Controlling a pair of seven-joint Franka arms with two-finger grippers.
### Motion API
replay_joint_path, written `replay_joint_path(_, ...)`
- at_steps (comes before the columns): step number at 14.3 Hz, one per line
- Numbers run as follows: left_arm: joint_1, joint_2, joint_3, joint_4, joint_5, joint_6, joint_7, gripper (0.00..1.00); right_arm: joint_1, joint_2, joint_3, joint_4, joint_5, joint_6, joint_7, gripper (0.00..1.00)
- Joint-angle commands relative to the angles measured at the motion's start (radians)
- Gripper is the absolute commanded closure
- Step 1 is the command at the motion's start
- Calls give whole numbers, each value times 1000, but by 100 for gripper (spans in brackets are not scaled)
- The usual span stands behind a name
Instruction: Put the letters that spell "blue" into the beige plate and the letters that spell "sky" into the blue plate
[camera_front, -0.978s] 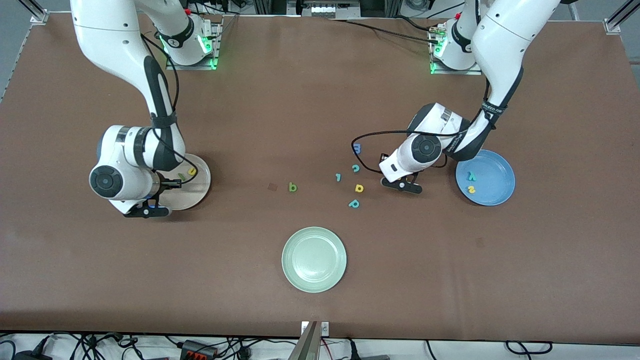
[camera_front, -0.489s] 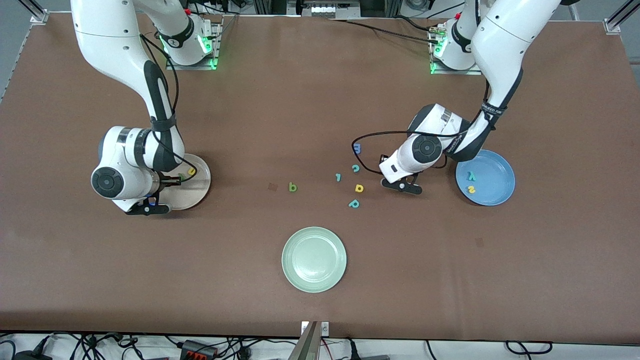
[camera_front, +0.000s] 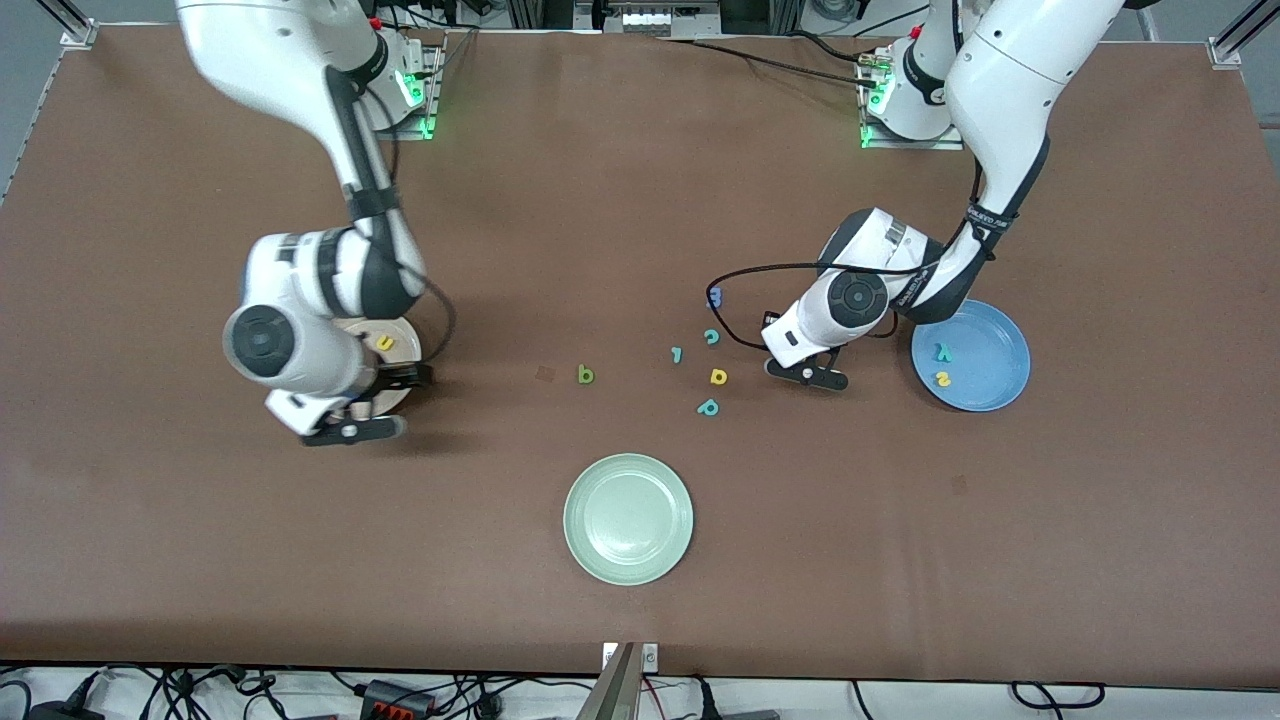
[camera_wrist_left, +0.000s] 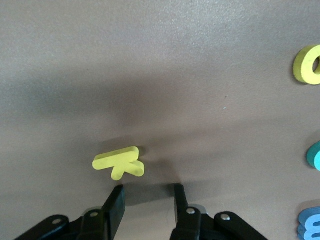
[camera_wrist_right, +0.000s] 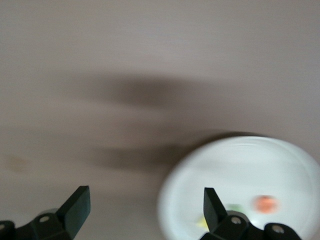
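The blue plate (camera_front: 970, 355) holds two letters, the yellow "k" (camera_wrist_left: 119, 163) lies on the worktop before the left gripper (camera_wrist_left: 148, 200) with its narrow, empty jaws, the green "b" (camera_front: 586, 375) waits too, and the right gripper (camera_wrist_right: 142, 202) hangs wide and empty by the beige plate (camera_front: 405, 340).

Beige plate (camera_front: 408, 345) mostly arm-hidden

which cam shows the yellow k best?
Left wrist view: the yellow k lies flat on the table, unobstructed, just ahead of the left gripper. In the front view the left arm hides it; the right wrist view doesn't show it.
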Motion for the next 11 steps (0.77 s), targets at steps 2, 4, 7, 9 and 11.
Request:
replay_joint_path(2,2,19,-5,14,25,8,1,53,122,97,-11,75,78,33,124,0)
replay_joint_path(4,2,19,-5,14,25,8,1,53,162,127,-10,75,83,87,195,0)
replay_joint_path(7,4,19,-5,14,25,7,1,53,240,176,-10,75,82,162,292,0)
replay_joint_path(9,4,18,-5,14,25,5,1,53,263,182,-10,75,83,178,332,11)
replay_joint_path(11,4,18,-5,16,25,5,1,53,289,203,-10,96,83,178,344,12)
